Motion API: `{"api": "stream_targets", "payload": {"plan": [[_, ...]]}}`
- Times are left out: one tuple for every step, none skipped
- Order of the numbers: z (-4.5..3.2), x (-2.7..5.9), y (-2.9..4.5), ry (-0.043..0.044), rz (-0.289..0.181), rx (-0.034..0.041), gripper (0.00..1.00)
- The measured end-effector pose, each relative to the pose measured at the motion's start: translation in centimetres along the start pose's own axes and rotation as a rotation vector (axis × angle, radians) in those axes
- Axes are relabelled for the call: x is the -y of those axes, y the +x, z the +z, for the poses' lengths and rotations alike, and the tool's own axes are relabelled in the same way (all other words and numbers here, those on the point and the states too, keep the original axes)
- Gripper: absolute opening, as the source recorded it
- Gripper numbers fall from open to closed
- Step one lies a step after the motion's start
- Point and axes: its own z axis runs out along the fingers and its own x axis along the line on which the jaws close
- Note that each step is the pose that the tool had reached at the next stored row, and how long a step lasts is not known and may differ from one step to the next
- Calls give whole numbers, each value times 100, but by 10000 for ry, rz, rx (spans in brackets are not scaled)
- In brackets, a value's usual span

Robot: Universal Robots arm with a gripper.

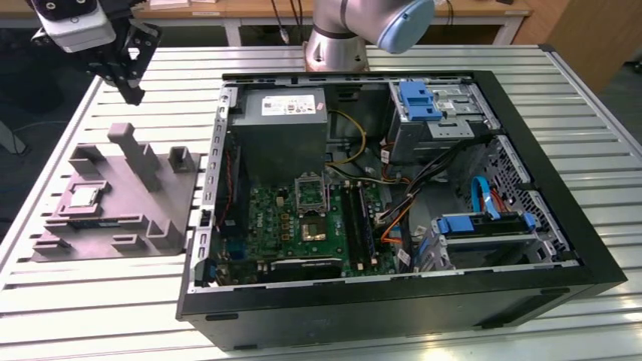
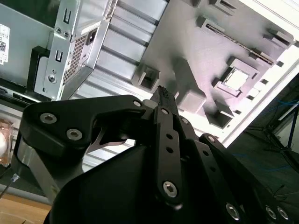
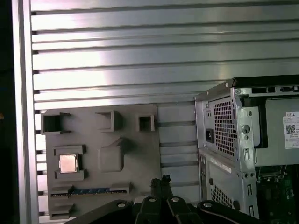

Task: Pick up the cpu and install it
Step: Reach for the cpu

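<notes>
The gripper (image 1: 134,94), a black metal two-finger unit on a white and grey wrist, hangs in the air over the far end of the slatted aluminium desk (image 1: 120,301). In both wrist views its fingers meet at a single tip (image 2: 161,92) (image 3: 164,178), closed together with nothing between them.

The cpu (image 1: 83,197), a small flat square chip with a silvery top and a pale rim, lies flat in a framed square seat on a grey moulded fixture plate (image 1: 171,218) that rests on the desk. It is well apart from the gripper and not touched by it. In the exterior view it sits nearer the camera than the gripper and slightly toward the exterior view's left. Both wrist views show it in that seat (image 2: 237,77) (image 3: 68,163).

On the exterior view's right of the fixture stands an open black computer case (image 1: 401,308) with a green circuit board (image 1: 276,218) inside. A grey metal box (image 1: 291,143) in the case carries a white label (image 1: 286,105) with dark print and a small square code (image 3: 290,127).
</notes>
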Motion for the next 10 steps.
{"api": "stream_targets", "payload": {"plan": [[10,12,148,0,0,1,11],[10,12,152,0,0,0,11],[10,12,156,0,0,0,11],[11,13,160,0,0,0,11],[11,13,164,0,0,0,11],[11,14,168,0,0,0,11],[11,14,172,0,0,0,11],[12,14,176,0,0,0,11],[11,14,180,0,0,-1,11],[12,15,184,0,0,0,11]]}}
